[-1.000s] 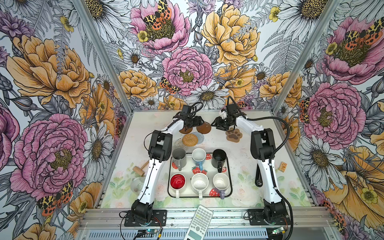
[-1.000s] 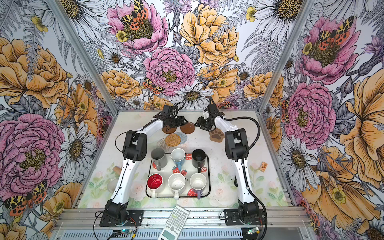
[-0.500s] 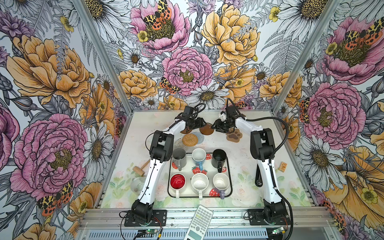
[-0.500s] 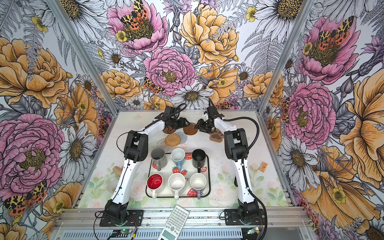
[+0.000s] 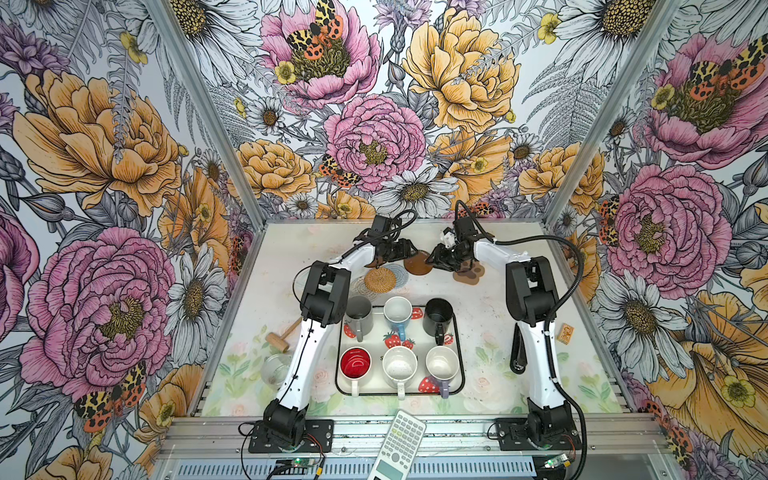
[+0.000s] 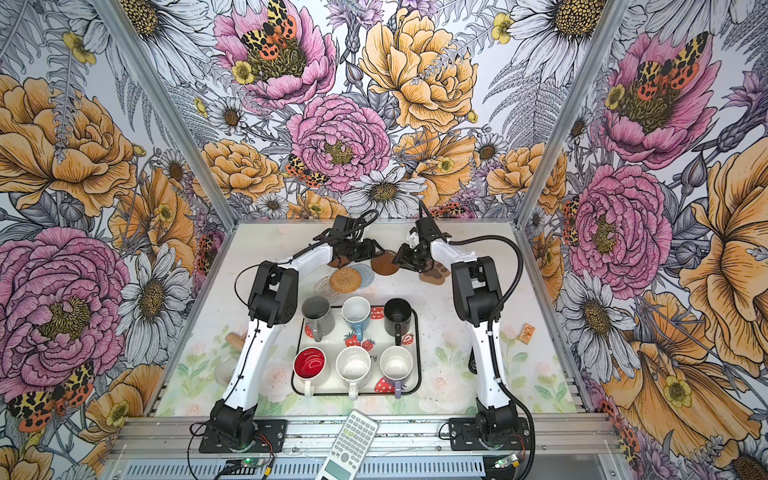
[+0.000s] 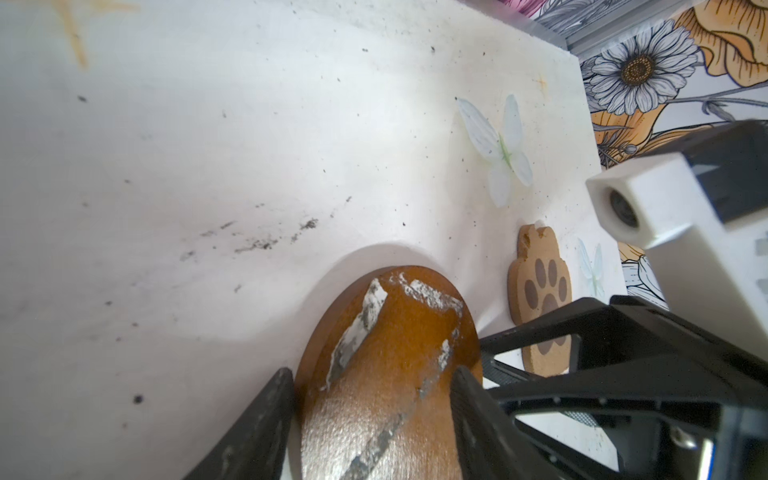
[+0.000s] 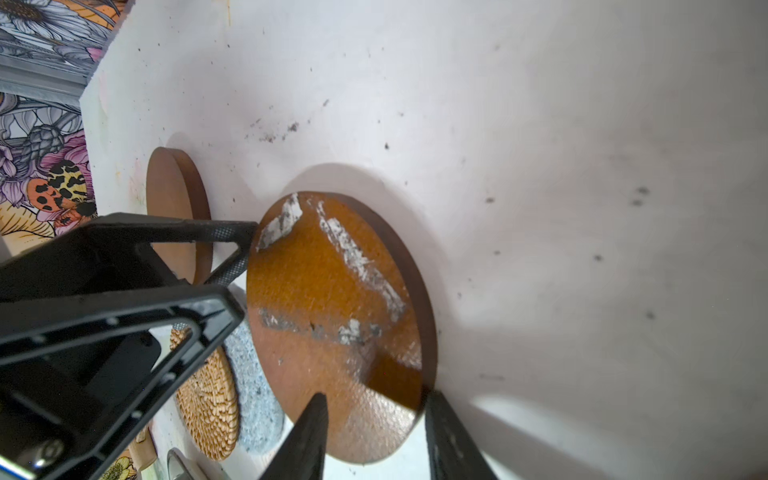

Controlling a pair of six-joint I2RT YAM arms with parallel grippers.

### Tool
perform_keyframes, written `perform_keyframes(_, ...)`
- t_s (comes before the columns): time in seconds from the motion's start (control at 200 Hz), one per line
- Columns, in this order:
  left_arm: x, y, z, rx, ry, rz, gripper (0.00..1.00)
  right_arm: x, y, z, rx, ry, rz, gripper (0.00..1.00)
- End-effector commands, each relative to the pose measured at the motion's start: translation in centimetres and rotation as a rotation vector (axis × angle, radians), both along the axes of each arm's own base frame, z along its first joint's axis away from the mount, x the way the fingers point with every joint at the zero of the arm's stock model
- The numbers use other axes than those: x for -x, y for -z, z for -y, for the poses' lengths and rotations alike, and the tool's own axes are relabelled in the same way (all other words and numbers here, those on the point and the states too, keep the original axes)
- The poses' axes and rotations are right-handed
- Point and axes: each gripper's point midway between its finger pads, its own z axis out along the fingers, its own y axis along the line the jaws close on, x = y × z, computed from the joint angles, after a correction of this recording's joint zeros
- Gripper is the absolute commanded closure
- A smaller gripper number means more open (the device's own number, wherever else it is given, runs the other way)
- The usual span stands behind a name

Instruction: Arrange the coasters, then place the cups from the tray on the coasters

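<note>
- Left wrist view: my left tool (image 7: 372,370) has its jaws spread with a scuffed brown disc (image 7: 395,316) filling the gap; I cannot tell if it pinches.
- Right tool (image 8: 374,395) straddles that disc's opposite rim, jaws apart, grip unclear.
- Paw coaster (image 7: 540,291) rests on the surface (image 7: 208,166) just beside the right tool.
- Six cups (image 5: 398,309) sit in the tray (image 5: 376,388), well behind both tools, toward the arm bases.

Top views look down over the whole surface (image 5: 282,266); close wrist views face each other across one brown disc (image 7: 386,374).
</note>
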Motion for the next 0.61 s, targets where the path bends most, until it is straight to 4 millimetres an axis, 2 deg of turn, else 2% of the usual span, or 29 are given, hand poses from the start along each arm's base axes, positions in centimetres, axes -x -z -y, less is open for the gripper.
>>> perform_keyframes(0.0, 4.3, 2.4, 1.9, -0.028, 0.077, -0.124, 0.39, 1.7, 1.1, 0.5, 0.05, -0.009, -0.037, 0.59)
perform_keyframes(0.205, 5.6, 2.5, 3.0, -0.035, 0.099, -0.136, 0.39, 2.3, 1.4, 1.9, 0.057, 0.014, -0.05, 0.59)
perform_keyframes(0.6, 6.4, 3.1, 5.7, -0.02, 0.115, -0.155, 0.39, 2.4, 1.6, 5.6, 0.069, 0.078, -0.055, 0.59)
